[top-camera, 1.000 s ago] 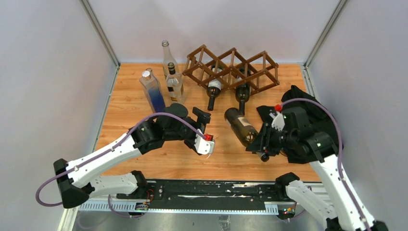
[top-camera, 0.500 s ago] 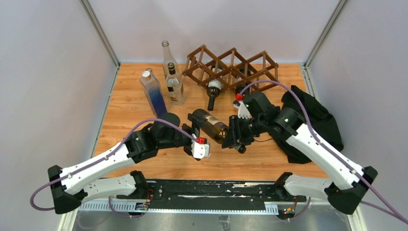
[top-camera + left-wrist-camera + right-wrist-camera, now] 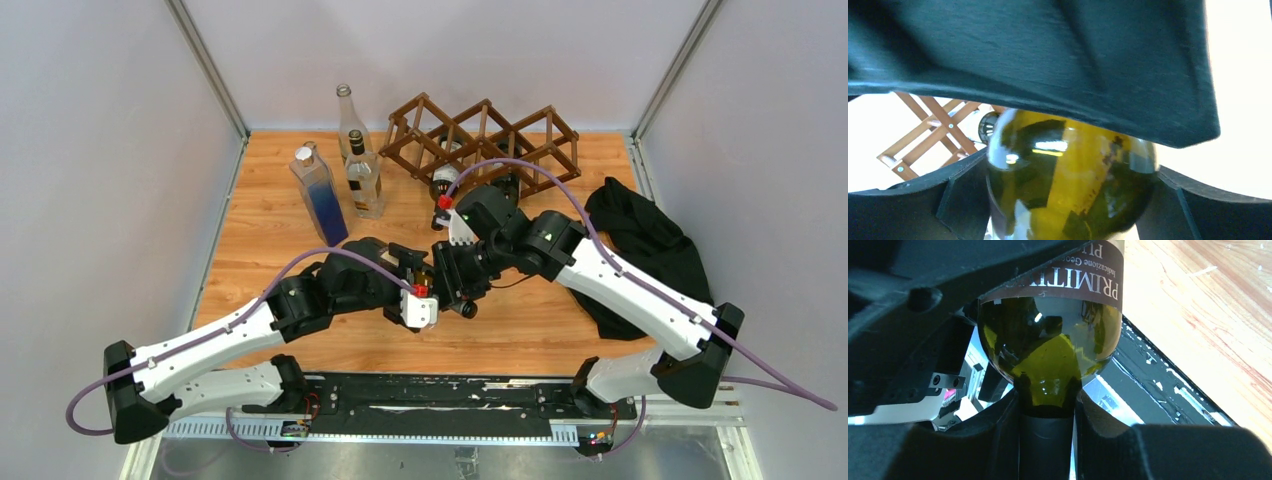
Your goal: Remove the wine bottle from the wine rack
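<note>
The wine bottle (image 3: 430,273), dark green glass with a brown label, is held in the air, clear of the wine rack (image 3: 480,140), above the table's middle. My right gripper (image 3: 463,292) is shut on its neck; in the right wrist view the neck (image 3: 1048,440) is pinched between both pads. My left gripper (image 3: 418,276) stands open around the bottle's body (image 3: 1068,180), one finger (image 3: 963,200) close on each side. The two grippers hide most of the bottle from above. The dark brown lattice rack (image 3: 930,135) stands at the back.
Another bottle (image 3: 444,186) lies in the rack, neck toward me. Three upright bottles stand at the back left: a clear one (image 3: 346,112), a labelled one (image 3: 363,178) and a blue square one (image 3: 319,192). A black cloth (image 3: 650,250) lies at the right.
My right arm has carried the bottle leftward from the right side to the middle. The bottle's body has come between my left gripper's fingers, which have narrowed slightly.
</note>
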Controlling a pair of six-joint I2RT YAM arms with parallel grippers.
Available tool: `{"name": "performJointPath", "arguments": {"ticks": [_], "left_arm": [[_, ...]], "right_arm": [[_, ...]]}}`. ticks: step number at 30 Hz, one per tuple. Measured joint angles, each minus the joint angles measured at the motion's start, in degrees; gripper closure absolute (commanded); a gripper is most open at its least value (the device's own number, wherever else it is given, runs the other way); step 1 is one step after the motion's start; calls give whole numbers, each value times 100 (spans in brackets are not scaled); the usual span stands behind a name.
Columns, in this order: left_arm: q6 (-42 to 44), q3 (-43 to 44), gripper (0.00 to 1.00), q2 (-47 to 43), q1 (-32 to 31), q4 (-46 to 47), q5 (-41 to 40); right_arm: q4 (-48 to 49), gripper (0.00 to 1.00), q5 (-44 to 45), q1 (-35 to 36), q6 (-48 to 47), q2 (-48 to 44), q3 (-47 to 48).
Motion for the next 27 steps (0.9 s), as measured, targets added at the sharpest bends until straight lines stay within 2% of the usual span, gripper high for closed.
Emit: {"name": "performJointPath", "arguments": {"ticks": [1,2,3,4,5,6,7,8,9,16,19,24,27], "left_arm": [[-24,-33,26,-13,-9,0,-28],[15,-72,38,-37,-22,-17,-50],[70,-85,51,-55,-28,-39,-46],[144,-120,69,-85,-37,-61,-50],[127,-157,87,-129,-68,-61,-68],[74,-184,99,-177,-76,-44,-74],[17,-214,100,-240,-83,-55,-111],[-66,-258,100,-306,-81,-72,-175],[-155,-319,100,-378,-76,-98,-254],[-962,-376,100,-483,90,-238,-463],[-1596,-273,100,-479,592,-343,-232],[-3038,321,100,-186,1749,-487,461],[-3718,723,100,15,2057,-487,940]], "right_arm": [[-4,97,2,11,0,9,0],[-4,88,7,13,-4,20,0],[-9,76,-7,13,-4,33,0],[-26,58,-11,15,-15,42,0],[-55,46,-7,20,-20,42,0],[-55,34,28,33,-33,39,0],[-4,19,81,50,-59,22,0],[59,11,170,55,-61,-13,2],[109,9,299,52,-155,-92,2],[291,5,1073,-164,-343,-894,24],[525,4,1436,-247,-426,-1488,-170],[1132,4,1895,-260,-538,-2612,-1399],[1475,4,1998,-260,-651,-2931,-2048]]}}
